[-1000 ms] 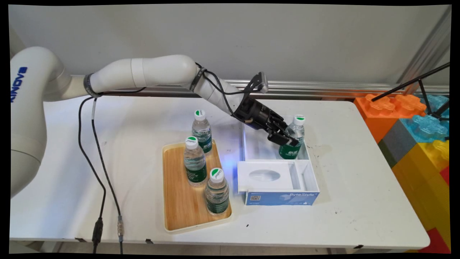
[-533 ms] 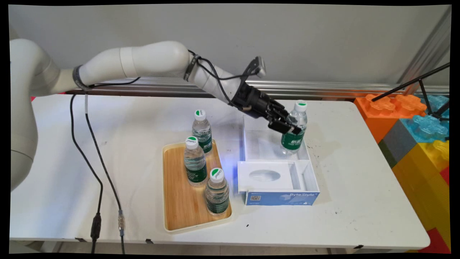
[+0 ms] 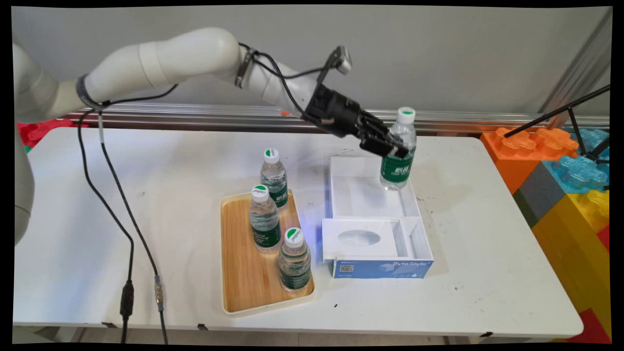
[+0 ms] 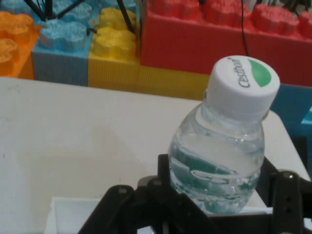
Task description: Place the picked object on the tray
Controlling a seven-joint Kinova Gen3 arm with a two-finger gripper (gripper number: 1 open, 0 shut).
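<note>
My gripper point(image 3: 396, 147) is shut on a small water bottle point(image 3: 399, 151) with a white cap and green label, holding it upright in the air above the far part of the open white box point(image 3: 341, 195). In the hand view the same water bottle point(image 4: 222, 151) fills the middle, its body between my fingers point(image 4: 285, 195) and its cap point(image 4: 243, 80) up and to the right. Three more bottles stand to the left, all on the wooden tray point(image 3: 239, 273).
The white box has a blue front panel point(image 3: 382, 269) and an inner insert with an oval dip point(image 3: 359, 238). Large coloured toy blocks point(image 3: 570, 185) stand past the table's right end. Black cables point(image 3: 117, 204) hang from the arm over the table's left side.
My gripper has risen with the bottle, lifting it out of the white box's far compartment and slightly back. The other bottles, tray and box have not moved.
</note>
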